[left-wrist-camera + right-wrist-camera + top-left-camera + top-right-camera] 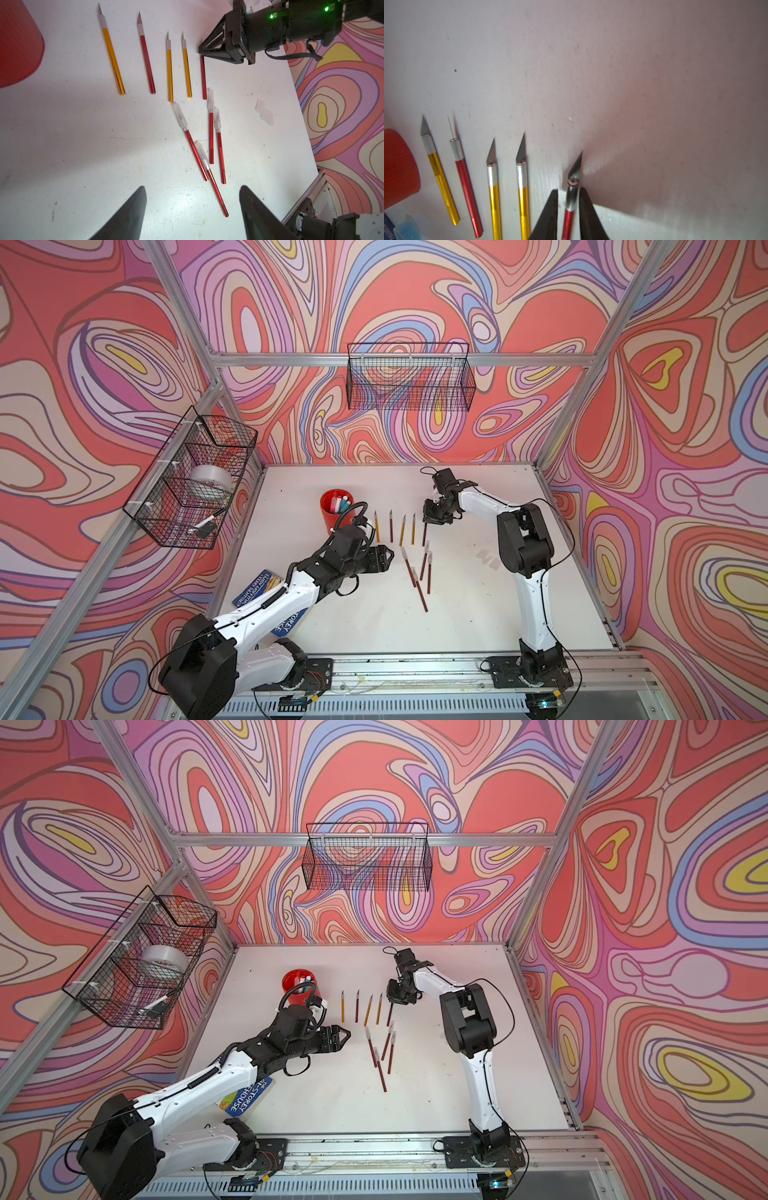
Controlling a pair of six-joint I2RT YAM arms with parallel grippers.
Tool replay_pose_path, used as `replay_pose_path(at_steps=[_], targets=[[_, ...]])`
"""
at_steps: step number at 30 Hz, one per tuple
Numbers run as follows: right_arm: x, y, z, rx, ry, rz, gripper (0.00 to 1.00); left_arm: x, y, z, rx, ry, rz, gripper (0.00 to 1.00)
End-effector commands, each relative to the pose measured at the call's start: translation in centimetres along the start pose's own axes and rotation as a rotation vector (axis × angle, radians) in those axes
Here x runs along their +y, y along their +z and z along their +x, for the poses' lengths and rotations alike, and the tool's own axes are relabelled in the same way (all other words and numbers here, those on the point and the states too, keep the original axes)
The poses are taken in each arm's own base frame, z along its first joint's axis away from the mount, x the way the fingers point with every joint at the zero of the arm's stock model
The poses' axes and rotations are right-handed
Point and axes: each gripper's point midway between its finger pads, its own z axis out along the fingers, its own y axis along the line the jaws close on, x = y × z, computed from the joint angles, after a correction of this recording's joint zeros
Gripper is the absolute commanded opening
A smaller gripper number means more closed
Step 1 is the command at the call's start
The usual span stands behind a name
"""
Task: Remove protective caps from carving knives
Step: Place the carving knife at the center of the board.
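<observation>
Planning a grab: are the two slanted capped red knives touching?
Touching. The left wrist view shows one knife's cap resting against the other's red handle.

Left arm stretches forward, elbow bent; left gripper [388, 558] hovers tilted half downward just base-side of the red cup [336, 506], fingers spread wide. Right gripper [568, 190], off to the cup's right, points steeply down, fingers barely parted.

Red cup [329, 519] holding markers [338, 504], centre-left on the white worktop [457, 614]; tape roll [210, 482] inside wire basket [174, 531], left.
</observation>
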Motion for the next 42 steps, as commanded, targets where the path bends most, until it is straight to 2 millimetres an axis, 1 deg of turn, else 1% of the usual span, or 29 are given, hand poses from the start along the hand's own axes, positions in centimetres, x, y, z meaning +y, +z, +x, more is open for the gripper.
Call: replay_pose_path(at_steps=[1,7,10,13,16,20,23,25,26,27,30,32,35,37,38,42], targets=[[-0.9,0.9,1.3,0.041,0.012,0.026,0.24,-0.2,-0.1,-0.4,-0.007,-0.006,0.010,0.73],[-0.2,-1.1,1.3,0.016,0.000,0.008,0.26,-0.3,-0.3,-0.5,-0.008,-0.010,0.009,0.73],[0.1,-2.6,1.5,-0.009,-0.018,-0.001,0.27,-0.2,-0.3,-0.4,-0.007,-0.014,0.006,0.73],[0.3,-4.3,2.4,-0.036,-0.061,0.029,0.27,-0.2,-0.4,-0.4,-0.007,-0.023,0.004,0.73],[0.9,-5.5,4.4,-0.052,-0.130,0.065,0.26,0.1,-0.4,-0.4,-0.013,-0.038,-0.006,0.73],[2.7,-6.8,8.5,-0.064,-0.281,0.134,0.24,0.8,-0.4,-0.3,-0.029,-0.071,-0.031,0.73],[3.5,-7.5,11.7,-0.033,-0.354,0.168,0.24,1.6,-0.5,-0.3,-0.039,-0.091,-0.062,0.73],[3.7,-7.9,13.7,-0.005,-0.381,0.177,0.25,1.9,-0.6,-0.2,-0.040,-0.100,-0.075,0.73],[3.5,-7.6,14.9,0.020,-0.388,0.190,0.27,2.1,-0.7,-0.2,-0.041,-0.104,-0.082,0.73],[4.0,-8.3,15.6,0.015,-0.398,0.175,0.29,2.2,-0.7,-0.2,-0.041,-0.108,-0.086,0.73],[4.1,-8.0,18.7,0.067,-0.420,0.179,0.33,2.5,-1.1,-0.3,-0.053,-0.128,-0.093,0.73],[4.1,-7.4,20.5,0.106,-0.430,0.184,0.33,2.8,-1.3,-0.5,-0.064,-0.137,-0.097,0.73],[4.3,-6.4,22.6,0.159,-0.452,0.185,0.32,3.0,-1.8,-0.7,-0.078,-0.140,-0.105,0.73],[4.6,-6.0,23.6,0.179,-0.468,0.193,0.31,3.3,-2.1,-0.7,-0.083,-0.141,-0.117,0.74],[4.1,-5.1,24.2,0.206,-0.467,0.221,0.31,3.4,-2.2,-0.8,-0.087,-0.142,-0.120,0.74],[4.0,-4.1,25.3,0.236,-0.463,0.238,0.30,3.7,-2.5,-0.6,-0.092,-0.148,-0.127,0.74]])
